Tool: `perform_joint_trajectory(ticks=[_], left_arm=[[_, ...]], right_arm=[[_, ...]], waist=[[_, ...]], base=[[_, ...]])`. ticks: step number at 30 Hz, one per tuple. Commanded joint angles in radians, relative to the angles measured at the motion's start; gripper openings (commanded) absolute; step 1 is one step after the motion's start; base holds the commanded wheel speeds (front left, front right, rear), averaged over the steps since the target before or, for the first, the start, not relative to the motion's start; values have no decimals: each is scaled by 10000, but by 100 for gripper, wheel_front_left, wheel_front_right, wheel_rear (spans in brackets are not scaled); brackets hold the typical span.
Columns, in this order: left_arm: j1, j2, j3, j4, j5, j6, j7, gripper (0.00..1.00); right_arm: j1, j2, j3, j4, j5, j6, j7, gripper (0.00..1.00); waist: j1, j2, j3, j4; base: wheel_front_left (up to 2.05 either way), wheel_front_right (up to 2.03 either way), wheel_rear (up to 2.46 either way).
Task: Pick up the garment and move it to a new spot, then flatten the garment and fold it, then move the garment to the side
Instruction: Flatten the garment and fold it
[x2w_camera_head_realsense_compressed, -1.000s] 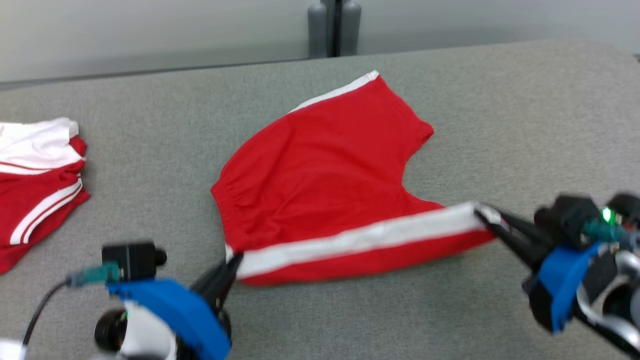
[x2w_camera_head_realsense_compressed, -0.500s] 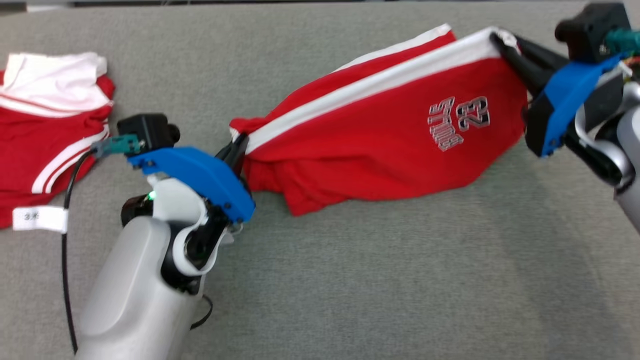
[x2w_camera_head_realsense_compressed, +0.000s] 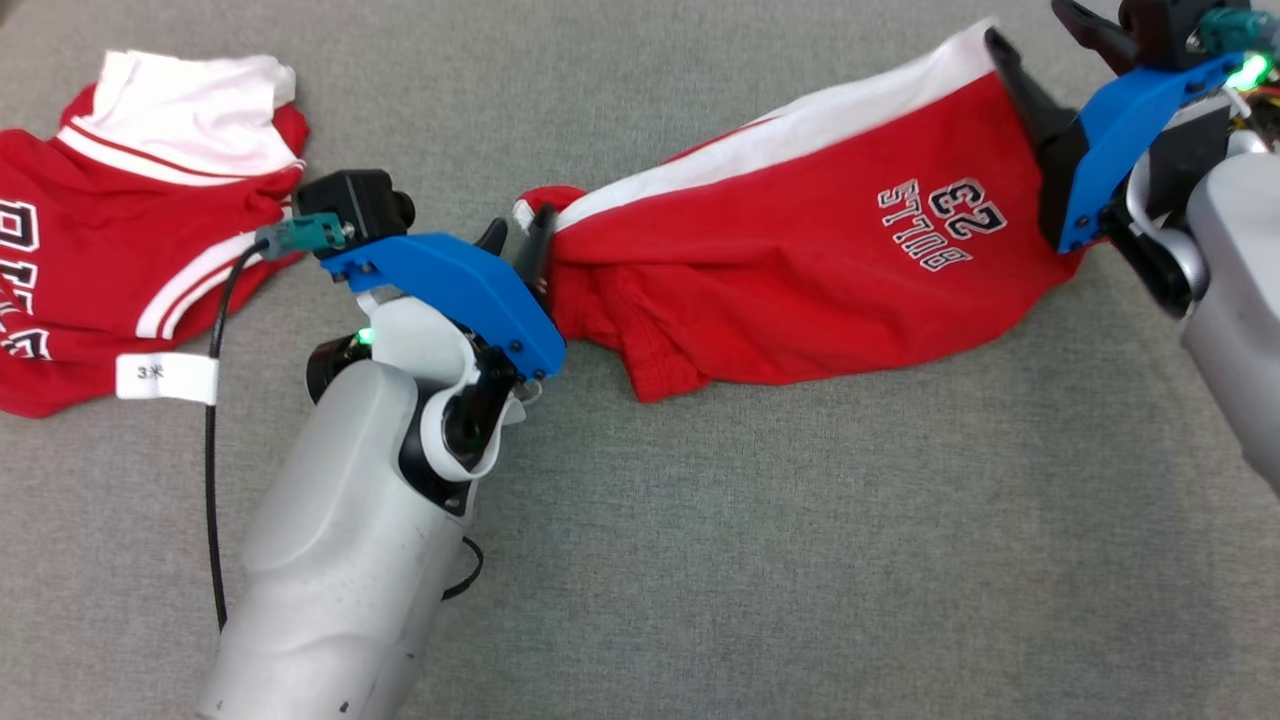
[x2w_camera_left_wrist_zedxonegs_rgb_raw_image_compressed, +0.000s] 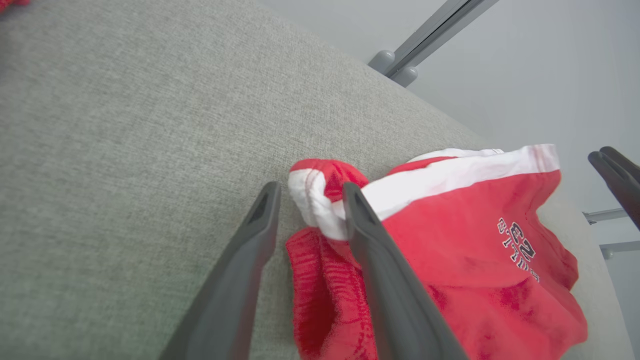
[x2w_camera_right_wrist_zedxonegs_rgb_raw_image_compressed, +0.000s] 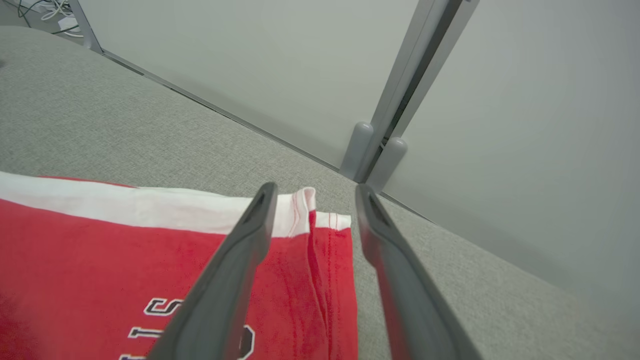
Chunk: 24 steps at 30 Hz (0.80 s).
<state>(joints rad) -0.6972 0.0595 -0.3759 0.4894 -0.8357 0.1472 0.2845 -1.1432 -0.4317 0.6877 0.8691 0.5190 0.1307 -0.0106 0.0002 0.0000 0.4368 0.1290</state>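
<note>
A moment ago both grippers pinched the white band. Now the left gripper (x2w_camera_head_realsense_compressed: 515, 238) and the right gripper (x2w_camera_head_realsense_compressed: 1030, 32) stand spread, one at each corner. The red shorts (x2w_camera_head_realsense_compressed: 800, 280) lie doubled over on the grey table (x2w_camera_head_realsense_compressed: 700, 550), right of centre. The fold seems laid down, and moving them aside remains.

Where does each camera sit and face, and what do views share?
Head view: on the head, facing forward and down at the grey fabric-covered table; shows the left gripper, its pale forearm and the right gripper at the ends of the white-striped red shorts.
Left wrist view: on that wrist, along its open dark fingers at the shorts' bunched corner.
Right wrist view: on that wrist, along its open fingers past the shorts' hem to a grey double post.
Shared: both wrist views show the shorts' print and that post.
</note>
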Motion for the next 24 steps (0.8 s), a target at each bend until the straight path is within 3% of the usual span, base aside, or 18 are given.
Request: perform_joint_trajectory(ticks=[1, 6, 10, 16, 24], left_arm=[[-45, -9, -125, 167, -106, -187, -203, 100], [705, 46, -440, 166, 12, -995, -1249, 100], [1634, 617, -605, -219, 664, -1415, -2601, 100], [2778, 1484, -905, -549, 2109, -1390, -4924, 100], [3201, 1356, -525, -1044, 3186, -1451, -5504, 100]], right_arm=[[-38, 195, -2, 368, -31, 1, -272, 100], [575, 547, -53, 1366, 498, 1, -405, 100], [1012, 772, -252, 1918, 1305, 1, 338, 100], [1224, 953, -710, 2823, 1972, 1, 941, 100], [681, 756, -1634, 4130, 1832, 1, 272, 100]], waist=[[-2, 0, -225, -79], [-2, 0, -944, -168], [-2, 0, -1371, -211], [-2, 0, -1480, 47], [-2, 0, -981, 885]], base=[[0, 0, 0], [0, 0, 0], [0, 0, 0], [0, 0, 0], [0, 0, 0]])
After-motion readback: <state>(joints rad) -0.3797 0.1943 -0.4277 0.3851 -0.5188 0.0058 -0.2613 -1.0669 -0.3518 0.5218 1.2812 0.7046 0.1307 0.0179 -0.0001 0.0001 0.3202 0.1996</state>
